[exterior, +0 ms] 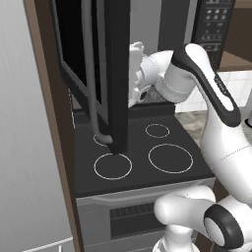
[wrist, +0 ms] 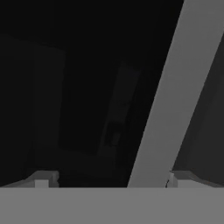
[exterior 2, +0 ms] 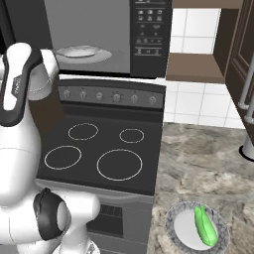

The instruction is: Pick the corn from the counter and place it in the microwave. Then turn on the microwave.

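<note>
Right base view, lower right: we see the corn untouched on a small plate on the counter. The microwave stands open at upper left. Our gripper has parted, empty tips. Everything remains.

The gripper sits behind the microwave door in the left base view — hidden there; its fingertips barely clear the hand view's bottom, spread indeterminate.
</note>
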Robot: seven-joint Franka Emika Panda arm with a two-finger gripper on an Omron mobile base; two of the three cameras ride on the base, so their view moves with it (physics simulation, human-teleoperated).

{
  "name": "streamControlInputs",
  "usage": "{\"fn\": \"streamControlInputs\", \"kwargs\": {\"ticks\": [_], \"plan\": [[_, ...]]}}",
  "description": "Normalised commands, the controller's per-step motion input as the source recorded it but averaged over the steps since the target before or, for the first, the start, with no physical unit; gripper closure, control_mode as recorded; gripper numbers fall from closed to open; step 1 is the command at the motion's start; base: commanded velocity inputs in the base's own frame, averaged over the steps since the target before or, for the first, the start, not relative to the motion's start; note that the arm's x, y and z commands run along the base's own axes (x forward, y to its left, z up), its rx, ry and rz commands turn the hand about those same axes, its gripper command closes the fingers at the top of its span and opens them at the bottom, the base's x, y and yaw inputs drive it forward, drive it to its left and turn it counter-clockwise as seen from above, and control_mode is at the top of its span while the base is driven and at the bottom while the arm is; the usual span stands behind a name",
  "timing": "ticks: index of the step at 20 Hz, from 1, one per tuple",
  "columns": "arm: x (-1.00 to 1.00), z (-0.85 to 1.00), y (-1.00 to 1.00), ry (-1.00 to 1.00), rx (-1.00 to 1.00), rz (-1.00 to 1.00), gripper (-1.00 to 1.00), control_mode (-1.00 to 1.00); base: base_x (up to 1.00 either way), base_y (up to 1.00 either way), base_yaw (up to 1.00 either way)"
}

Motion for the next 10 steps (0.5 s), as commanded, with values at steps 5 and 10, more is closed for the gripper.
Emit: {"fn": "streamControlInputs", "kwargs": {"ticks": [5,10], "plan": [[-0.25,0.05,0.37,-0.01,0.00,0.00,-1.00,-1.00,0.00,0.00,0.00],[0.00,0.07,-0.63,-0.02,-0.01,-0.06,-1.00,-1.00,0.00,0.00,0.00]]}}
